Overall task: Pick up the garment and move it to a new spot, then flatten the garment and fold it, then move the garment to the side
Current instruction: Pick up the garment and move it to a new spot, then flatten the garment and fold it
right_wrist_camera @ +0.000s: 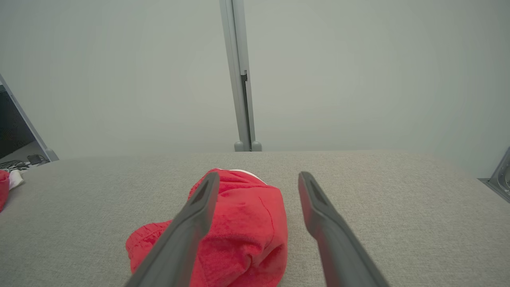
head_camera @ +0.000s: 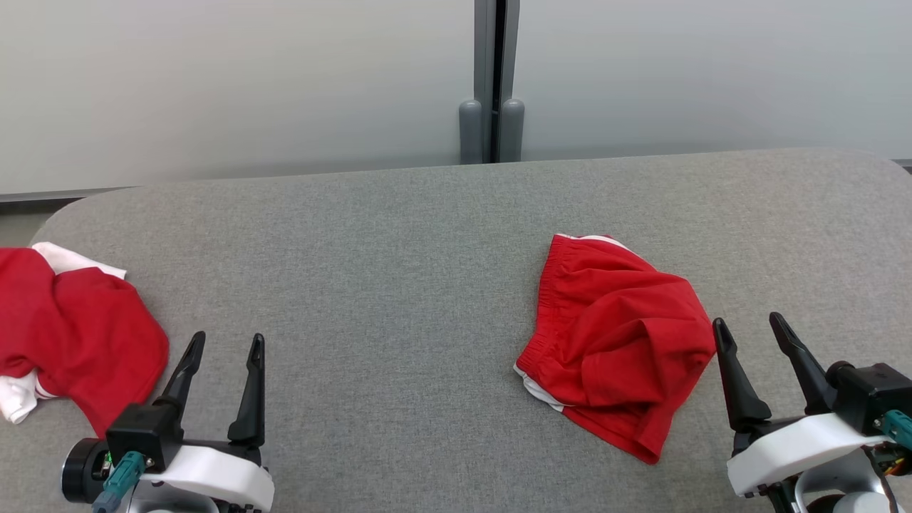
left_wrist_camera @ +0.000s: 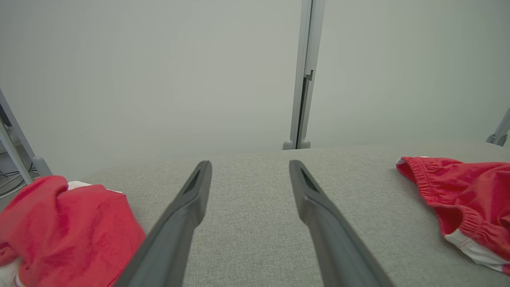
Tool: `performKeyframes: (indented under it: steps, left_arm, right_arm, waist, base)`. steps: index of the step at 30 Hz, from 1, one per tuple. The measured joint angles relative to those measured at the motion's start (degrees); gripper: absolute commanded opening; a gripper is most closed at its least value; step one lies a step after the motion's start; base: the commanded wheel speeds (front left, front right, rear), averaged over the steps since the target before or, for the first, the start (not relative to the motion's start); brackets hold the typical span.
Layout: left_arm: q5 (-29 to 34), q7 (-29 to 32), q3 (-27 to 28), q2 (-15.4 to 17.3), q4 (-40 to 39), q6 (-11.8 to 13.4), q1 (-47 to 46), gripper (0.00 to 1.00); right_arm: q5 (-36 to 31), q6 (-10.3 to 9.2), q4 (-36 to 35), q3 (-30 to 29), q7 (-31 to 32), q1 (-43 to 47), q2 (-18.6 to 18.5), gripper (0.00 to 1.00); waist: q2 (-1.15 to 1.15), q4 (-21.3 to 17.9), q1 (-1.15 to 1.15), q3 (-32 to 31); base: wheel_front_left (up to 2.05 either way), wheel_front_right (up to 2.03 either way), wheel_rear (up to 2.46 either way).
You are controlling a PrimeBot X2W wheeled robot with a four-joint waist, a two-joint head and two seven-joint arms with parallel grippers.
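Shorts (head_camera: 616,342) lie crumpled on the desk (head_camera: 399,285), just left of the right pincer (head_camera: 748,322), untouched. It and the left pincer (head_camera: 228,336) stand wide, empty. Advised: pinch the waistband firmly; lift clear before carrying.

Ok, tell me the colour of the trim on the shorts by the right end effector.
White trim on red shorts; best in head view.

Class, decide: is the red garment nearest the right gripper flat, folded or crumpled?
Crumpled. The red garment lies bunched in uneven folds on the grey table, its edges not aligned.
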Motion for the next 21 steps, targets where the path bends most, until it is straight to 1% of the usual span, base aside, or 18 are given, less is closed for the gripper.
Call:
performKeyframes:
  steps: [16,21]
  left_arm:
    - [-0.52,0.66,-0.44,0.4,-0.93,0.58,0.63,1.0]
    - [-0.66,0.68,-0.63,0.41,-1.11,0.86,0.63,1.0]
  right_arm:
    - [-0.09,0.0,-0.56,-0.07,0.58,0.03,0.23,1.0]
    - [-0.34,0.0,-0.48,1.16,1.21,0.0,0.19,1.0]
  waist:
    - [0.0,0.01,0.0,0.06]
    - [0.0,0.16,0.0,0.19]
  base:
    - [0.0,0.0,0.0]
    - [0.0,0.0,0.0]
